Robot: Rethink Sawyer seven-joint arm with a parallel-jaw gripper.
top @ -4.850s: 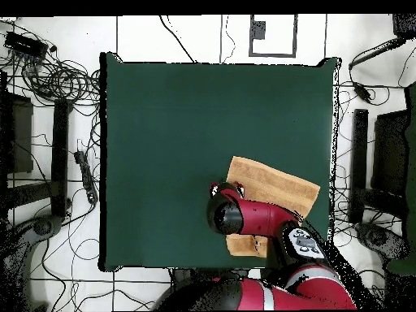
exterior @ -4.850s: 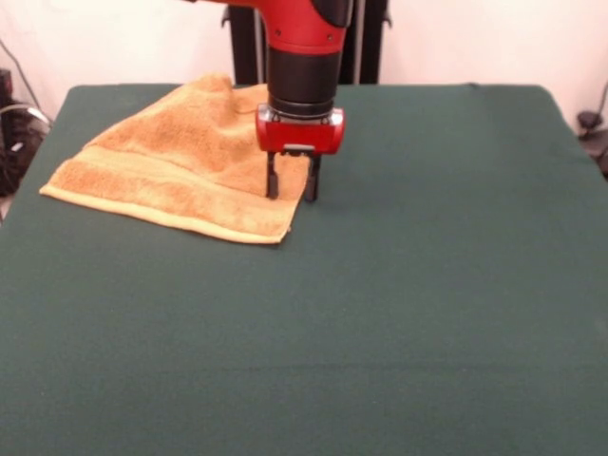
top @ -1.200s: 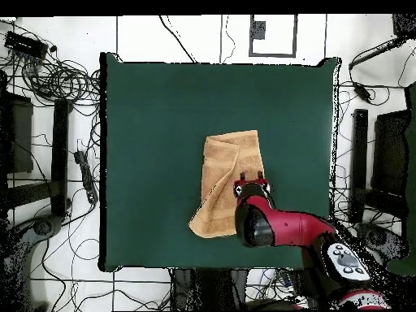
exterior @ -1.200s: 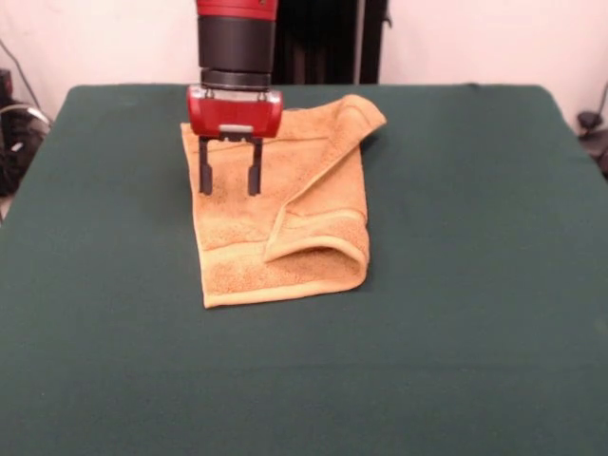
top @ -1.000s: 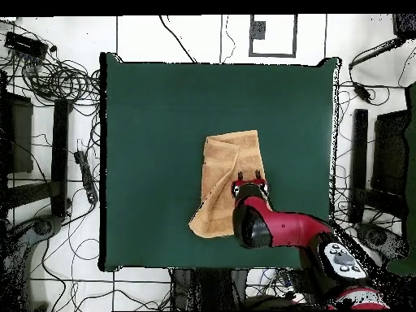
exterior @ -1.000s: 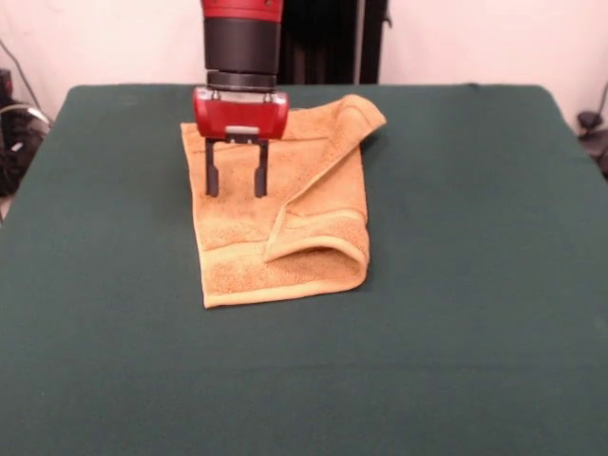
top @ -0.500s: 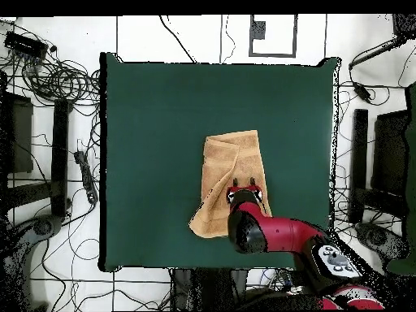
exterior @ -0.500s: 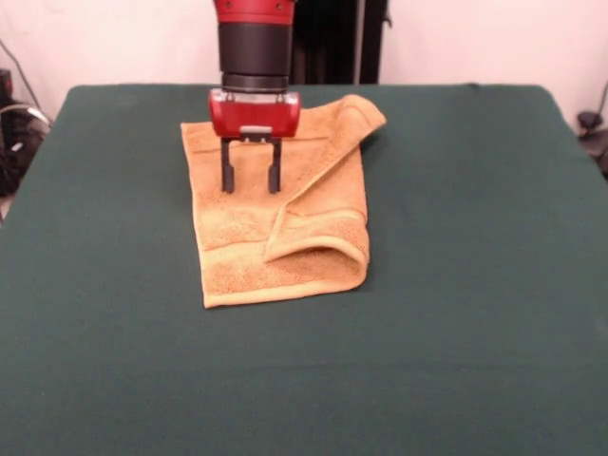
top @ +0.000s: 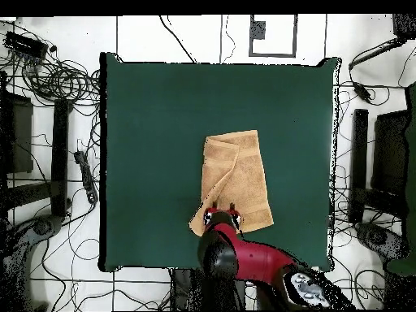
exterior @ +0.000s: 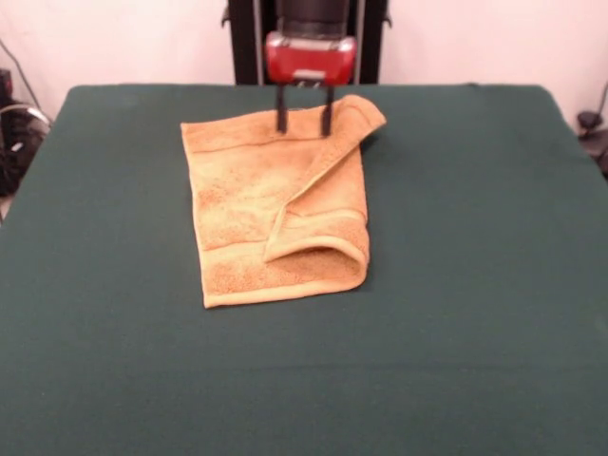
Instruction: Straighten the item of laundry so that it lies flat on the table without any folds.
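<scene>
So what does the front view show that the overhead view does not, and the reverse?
Only the front view shows the raised loop of the fold at the towel near edge, and the open end effector fingers from the side. Only the overhead view shows all the table outline, the cables on the floor and the arm. Both show the towel still folded, with the end effector at its robot-side end.

light: even, bright, soft | shadows: faint dark one on table (exterior: pixel 456 285) just right of towel (exterior: pixel 247 209) at its raised far-right corner, thin one under its rolled near edge | glare: none on the matte cloth | focus: front view slightly soft throughout
</scene>
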